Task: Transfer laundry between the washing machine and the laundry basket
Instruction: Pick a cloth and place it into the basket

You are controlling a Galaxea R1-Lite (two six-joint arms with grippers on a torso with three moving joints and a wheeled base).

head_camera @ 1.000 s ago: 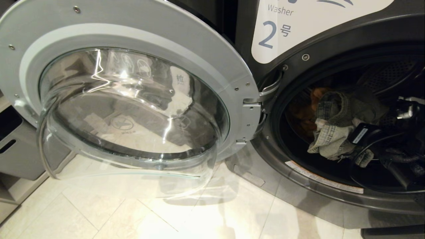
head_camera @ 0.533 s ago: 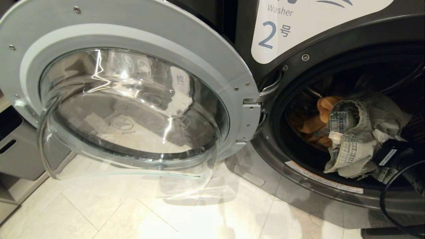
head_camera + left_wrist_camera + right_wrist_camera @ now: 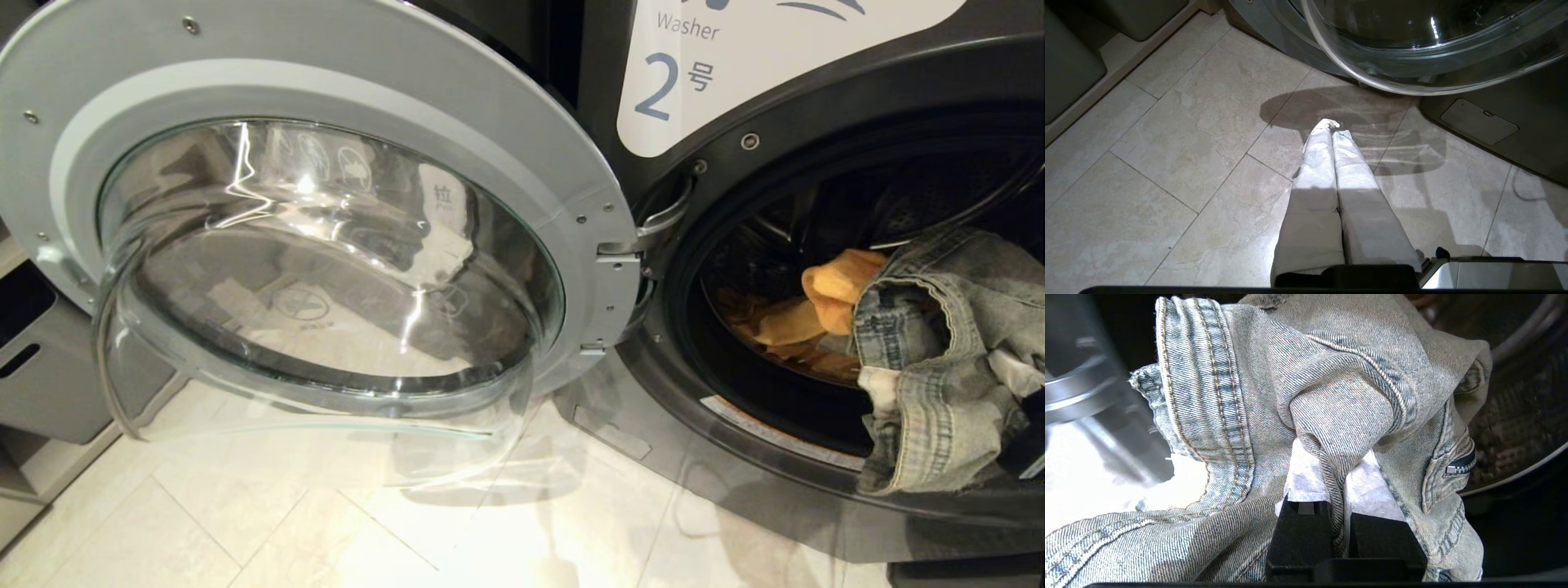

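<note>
The washing machine (image 3: 824, 114) marked "2" stands with its glass door (image 3: 326, 245) swung wide open. A faded grey-blue denim garment (image 3: 939, 367) of the laundry hangs over the lower right of the drum mouth. My right gripper (image 3: 1337, 465) is shut on a fold of this denim (image 3: 1331, 396), its white-wrapped fingers (image 3: 1306, 477) either side of the pinched cloth. An orange-yellow garment (image 3: 833, 294) lies deeper in the drum. My left gripper (image 3: 1333, 128) is shut and empty, parked above the floor tiles under the door. The laundry basket is out of view.
A plain grey bin (image 3: 41, 367) with a slot handle stands at the far left beside a low step. The open door's glass bowl (image 3: 1412, 49) bulges out over pale floor tiles (image 3: 326, 531). A small service flap (image 3: 1478, 122) sits low on the washer front.
My right gripper has drawn the denim garment from inside the drum out toward the lower right rim. The arm has slid almost out of the head view, and more of the orange-yellow garment shows.
</note>
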